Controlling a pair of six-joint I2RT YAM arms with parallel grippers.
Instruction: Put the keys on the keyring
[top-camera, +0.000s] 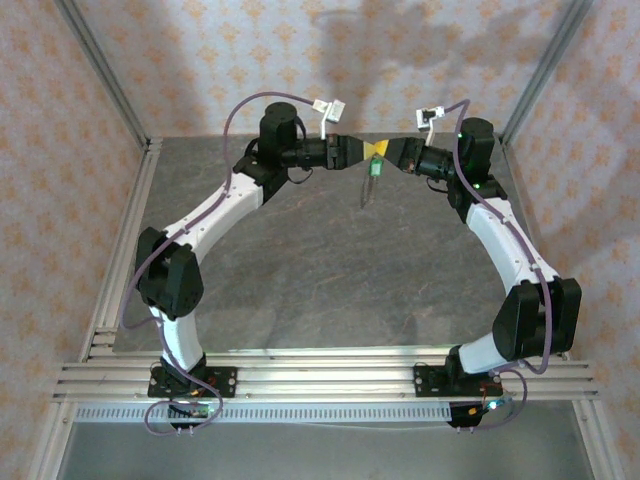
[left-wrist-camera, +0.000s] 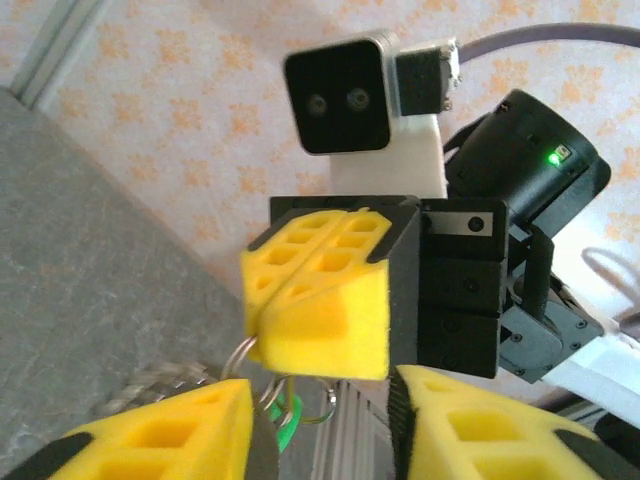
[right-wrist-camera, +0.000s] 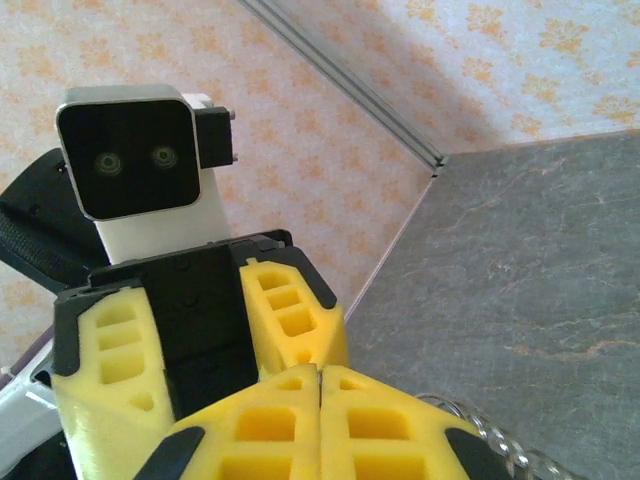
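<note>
Left hand (top-camera: 366, 151) facing right hand (top-camera: 384, 150); key (top-camera: 373, 168) hanging below, between.

The left gripper (left-wrist-camera: 325, 425) shows its yellow jaws apart along the bottom edge. Facing it, the right gripper (left-wrist-camera: 300, 290) has its jaws pressed together, with thin wire rings (left-wrist-camera: 322, 400) hanging from their tip. A green key (left-wrist-camera: 287, 425) peeks out beneath the rings. Left of them lies the bumpy keyring (left-wrist-camera: 150, 385) (blurred) over the grey surface (left-wrist-camera: 90, 260).
</note>
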